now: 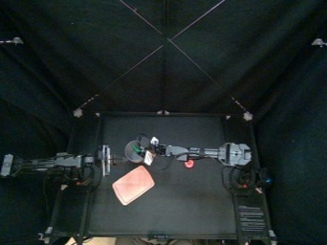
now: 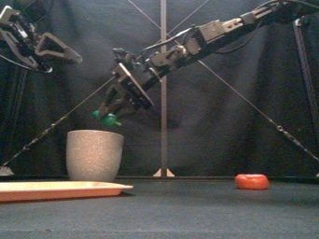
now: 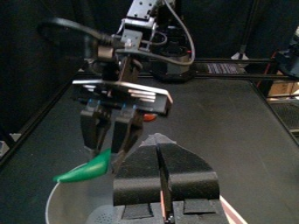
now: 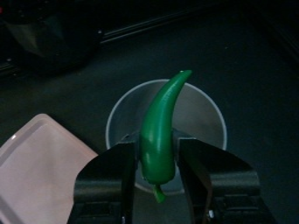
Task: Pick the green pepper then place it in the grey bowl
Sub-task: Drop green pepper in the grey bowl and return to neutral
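The right gripper (image 4: 158,166) is clamped on the green pepper (image 4: 163,118), holding it just above the grey bowl (image 2: 95,154) near its rim. Released here, the long curved pepper could catch the rim and tip onto the worktop (image 2: 187,213). The left gripper (image 3: 167,179) rests at the left, jaws together; there is one pepper, one bowl, one pink tray (image 2: 56,189) and one small red toy (image 2: 252,181).

The left wrist view's edge cuts the grey cup (image 3: 76,206); the red toy (image 2: 252,181) is perhaps a tomato.
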